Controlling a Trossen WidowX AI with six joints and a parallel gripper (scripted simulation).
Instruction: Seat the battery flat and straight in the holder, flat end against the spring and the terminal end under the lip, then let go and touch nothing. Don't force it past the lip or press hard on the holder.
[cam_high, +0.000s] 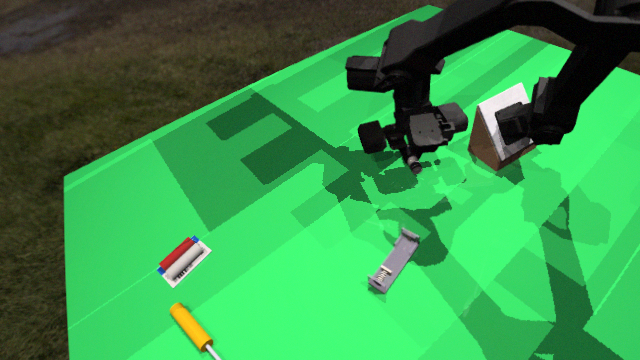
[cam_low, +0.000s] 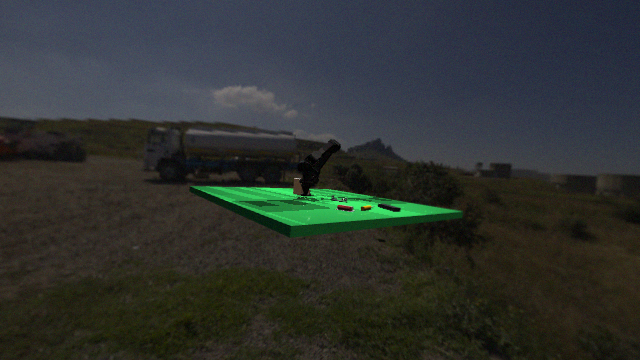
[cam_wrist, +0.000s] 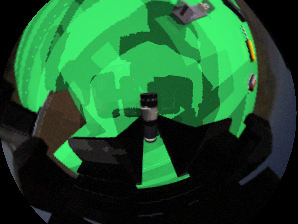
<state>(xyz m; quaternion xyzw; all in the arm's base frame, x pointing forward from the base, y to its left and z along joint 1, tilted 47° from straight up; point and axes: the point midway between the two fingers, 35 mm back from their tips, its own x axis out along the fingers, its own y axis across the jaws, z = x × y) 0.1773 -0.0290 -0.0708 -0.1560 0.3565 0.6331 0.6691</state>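
The battery (cam_high: 414, 164) (cam_wrist: 149, 114), a small cylinder with dark and light grey bands, is between the fingertips. My gripper (cam_high: 410, 154) (cam_wrist: 149, 118) is shut on it. One end of the battery sticks out beyond the fingers; its clearance above the table is hard to tell. The grey holder (cam_high: 400, 256) (cam_wrist: 189, 16) lies empty on the green table, nearer the top camera than the gripper. Its coil spring (cam_high: 383, 275) is at the near end, and a raised end wall (cam_high: 410, 235) stands at the far end. The gripper is apart from the holder.
A brown wedge block (cam_high: 483, 137) (cam_wrist: 61, 120) with a pale sloping face stands beside the gripper, behind part of the arm. A red and white part (cam_high: 176, 254) (cam_low: 345, 207) and an orange-handled tool (cam_high: 191, 326) (cam_low: 366, 208) lie away from the holder. A dark bar (cam_low: 389, 207) lies farther along.
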